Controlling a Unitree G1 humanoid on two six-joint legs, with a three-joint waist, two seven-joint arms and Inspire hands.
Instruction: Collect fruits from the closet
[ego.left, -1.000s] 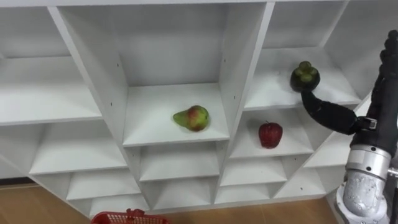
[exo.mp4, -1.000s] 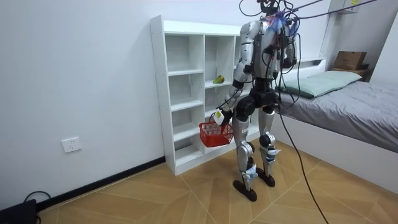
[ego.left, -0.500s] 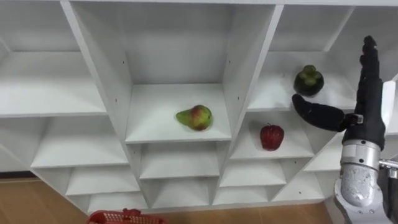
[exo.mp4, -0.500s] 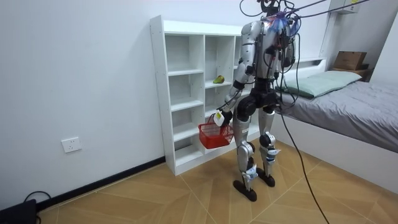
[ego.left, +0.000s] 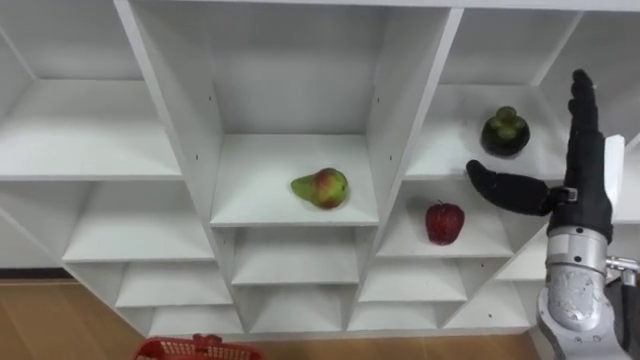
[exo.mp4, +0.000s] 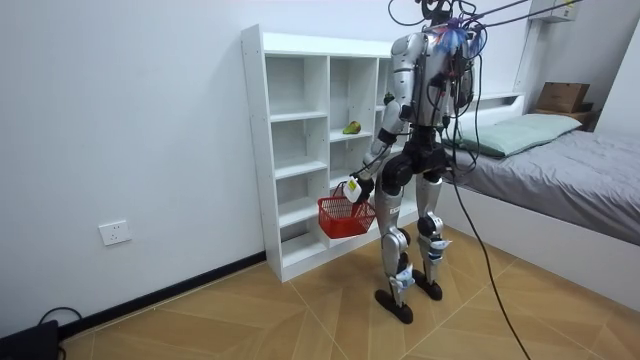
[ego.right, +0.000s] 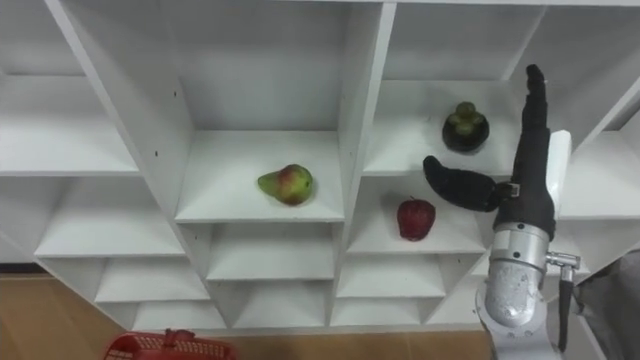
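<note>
Squarely before the white closet (ego.left: 80, 130) stands the robot, a red basket (exo.mp4: 341, 217) hanging from its left hand (exo.mp4: 352, 188), which is curled round the handle. Its right hand (ego.left: 583, 195) is raised with fingers straight and thumb spread. The pear (ego.left: 322, 187) and apple (ego.left: 444, 222) lie at the hand's 9 o'clock, and the mangosteen (ego.left: 505, 132) at 11, one shelf higher.

The right hand (ego.left: 584, 203) is raised, fingers (ego.left: 579, 120) straight forward, thumb spread leftward. The left hand (exo.mp4: 352, 189) hangs low by the thigh, curled round a basket (exo.mp4: 341, 216) handle.
</note>
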